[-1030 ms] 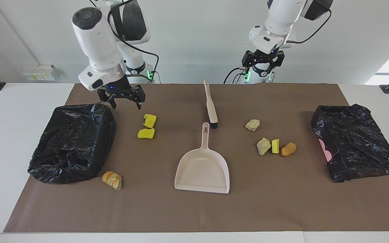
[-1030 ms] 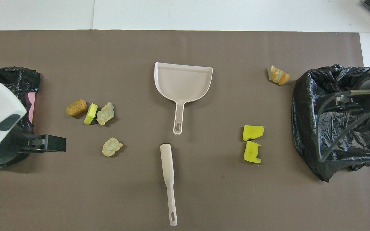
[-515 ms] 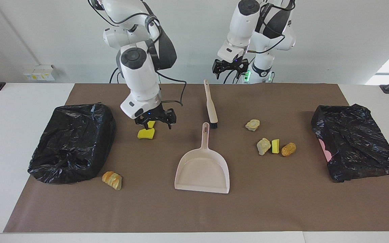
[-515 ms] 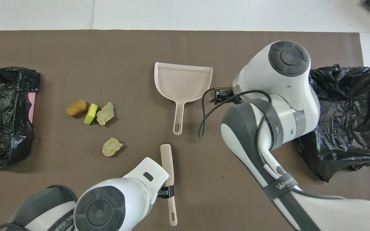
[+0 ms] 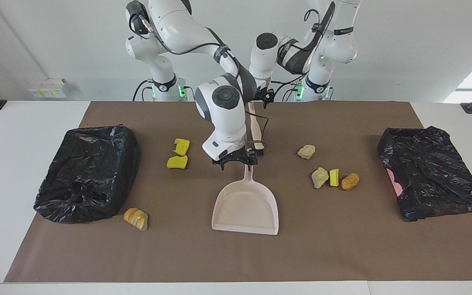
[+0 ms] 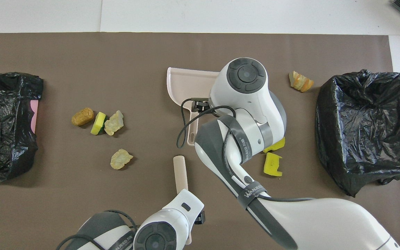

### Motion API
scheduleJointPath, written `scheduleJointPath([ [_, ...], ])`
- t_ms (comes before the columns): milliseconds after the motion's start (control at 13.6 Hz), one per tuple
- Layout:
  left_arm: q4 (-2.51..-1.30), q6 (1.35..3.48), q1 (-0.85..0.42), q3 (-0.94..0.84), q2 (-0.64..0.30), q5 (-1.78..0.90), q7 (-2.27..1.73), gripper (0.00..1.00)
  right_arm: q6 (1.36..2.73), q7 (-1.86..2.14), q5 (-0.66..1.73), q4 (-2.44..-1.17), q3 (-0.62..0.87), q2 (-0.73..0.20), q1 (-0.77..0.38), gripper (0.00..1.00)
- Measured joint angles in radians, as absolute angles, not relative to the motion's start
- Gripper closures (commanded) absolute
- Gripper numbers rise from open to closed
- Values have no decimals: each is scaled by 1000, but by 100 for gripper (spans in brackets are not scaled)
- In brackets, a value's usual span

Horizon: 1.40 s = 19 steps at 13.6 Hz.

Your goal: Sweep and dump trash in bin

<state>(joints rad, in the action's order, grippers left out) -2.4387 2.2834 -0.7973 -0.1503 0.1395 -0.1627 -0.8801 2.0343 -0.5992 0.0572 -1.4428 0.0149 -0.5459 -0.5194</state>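
The beige dustpan [image 5: 246,205] lies mid-table, its handle toward the robots; in the overhead view [image 6: 186,83] the right arm partly covers it. My right gripper [image 5: 236,162] is open, above where the handle meets the pan. The beige brush [image 5: 255,131] lies nearer the robots. My left gripper [image 5: 264,97] is over the brush's handle end. Two yellow sponge pieces [image 5: 178,155] and a bread chunk [image 5: 136,218] lie toward the right arm's end. Several trash lumps [image 5: 334,178] lie toward the left arm's end.
A bin lined with a black bag [image 5: 88,176] stands at the right arm's end of the table, another [image 5: 430,172] at the left arm's end. A brown mat [image 5: 342,254] covers the table.
My right gripper has moved from beside the black bag, past the yellow sponge pieces, to the dustpan handle. My left gripper has swung to the brush handle and come down.
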Motion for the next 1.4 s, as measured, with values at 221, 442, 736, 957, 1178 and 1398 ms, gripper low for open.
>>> scheduleJointPath([
  [221, -2453, 2292, -801, -147, 130, -163, -881, 17, 2063, -607, 53, -1432, 15, -586, -554, 3],
  [442, -2464, 2292, -812, -148, 131, -163, -881, 87, 2060, -625, 38, -1431, 13, -588, -570, 25],
  [736, -2468, 2292, -820, -148, 131, -163, -875, 100, 2054, -625, 19, -1445, 9, -589, -569, 39],
  [957, -2467, 2283, -820, -143, 132, -163, -862, 100, 2054, -625, 17, -1452, 9, -589, -569, 80],
  [1178, -2466, 2226, -814, -126, 157, -163, -835, 100, 2054, -625, 3, -1452, 9, -589, -569, 100],
  [1398, -2464, 2147, -777, -120, 220, -163, -795, 100, 2054, -625, -3, -1450, 9, -588, -569, 100],
])
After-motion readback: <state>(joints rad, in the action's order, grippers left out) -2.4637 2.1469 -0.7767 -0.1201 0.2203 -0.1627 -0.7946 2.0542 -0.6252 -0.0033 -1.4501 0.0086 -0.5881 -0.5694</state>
